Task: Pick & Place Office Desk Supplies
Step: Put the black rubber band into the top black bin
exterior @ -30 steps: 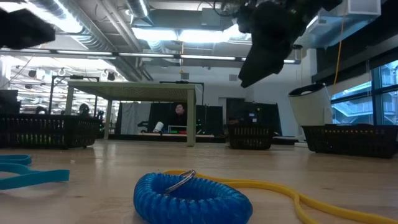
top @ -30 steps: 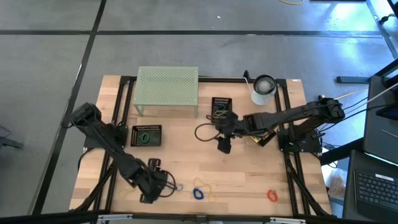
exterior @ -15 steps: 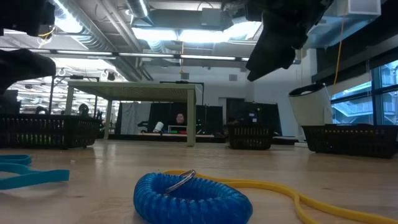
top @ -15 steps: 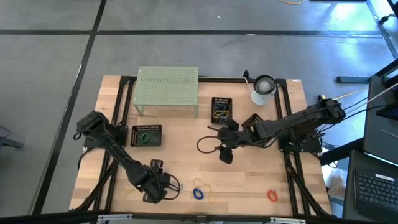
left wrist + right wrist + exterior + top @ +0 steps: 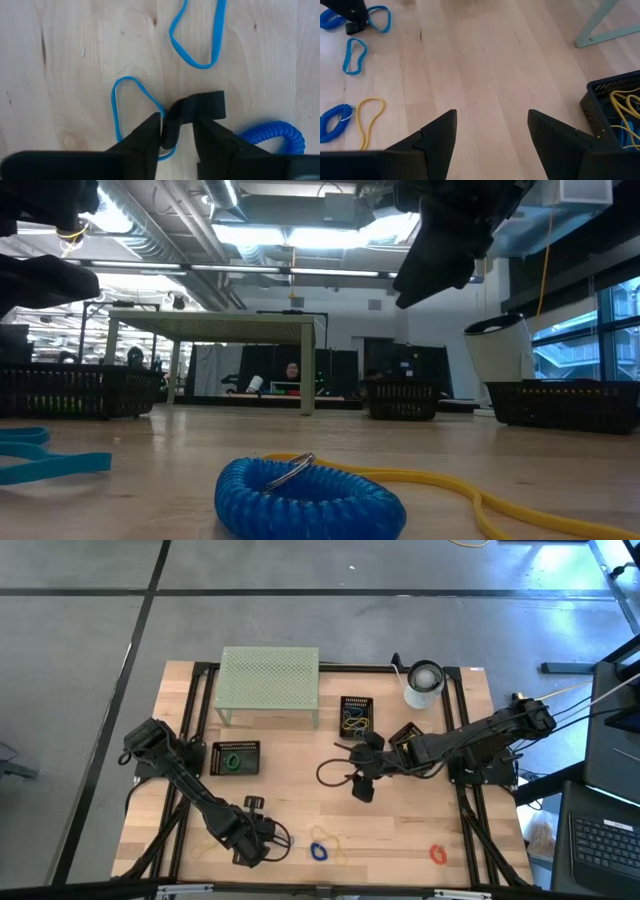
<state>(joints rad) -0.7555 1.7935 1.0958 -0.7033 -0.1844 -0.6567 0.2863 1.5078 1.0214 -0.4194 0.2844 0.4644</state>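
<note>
Bare tabletop (image 5: pixel 300 795) mid-table, between black trays (image 5: pixel 236 757), mesh stand (image 5: pixel 268 686) and front-edge loops (image 5: pixel 320 851)

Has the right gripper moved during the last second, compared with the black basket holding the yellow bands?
Yes. In the high view the right gripper has shifted slightly toward the table's front edge, farther from the black basket, with most of that move in the first half second.

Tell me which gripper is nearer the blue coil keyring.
Left. The left gripper sits just beside the blue coil keyring at the table's near edge; the right gripper hangs farther back, mid-table.
</note>
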